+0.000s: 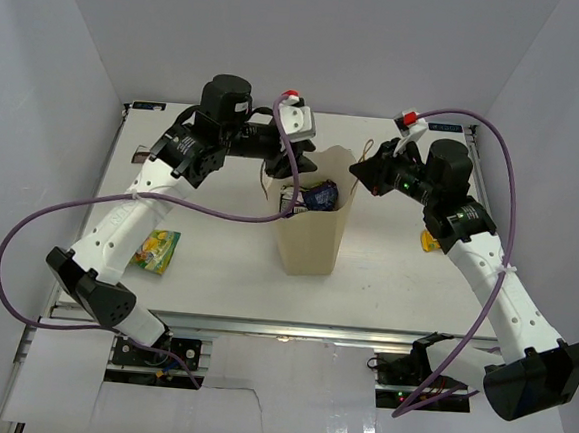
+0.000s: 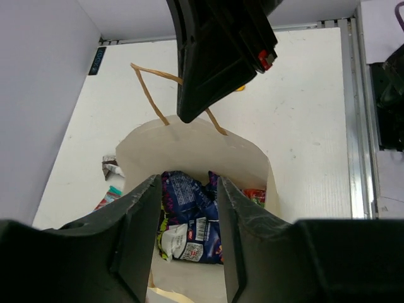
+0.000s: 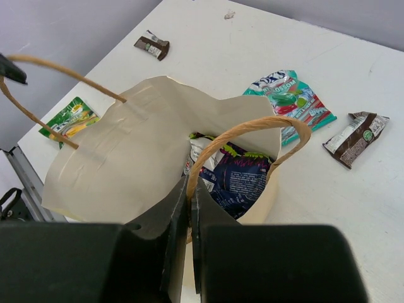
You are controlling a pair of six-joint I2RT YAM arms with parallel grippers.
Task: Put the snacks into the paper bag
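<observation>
The tan paper bag stands upright mid-table. A purple-black chip bag lies inside it, with a red packet beside it. My left gripper hangs open and empty over the bag's mouth, its fingers either side of the chip bag below. My right gripper is shut on the bag's near twisted handle at the right rim. On the table lie a green-yellow pouch, a teal-white packet and two small brown bars.
A yellow packet lies half hidden under my right forearm. The bag's other handle sticks up at its left side. White walls enclose the table at the back and both sides. A purple cable loops off the left arm.
</observation>
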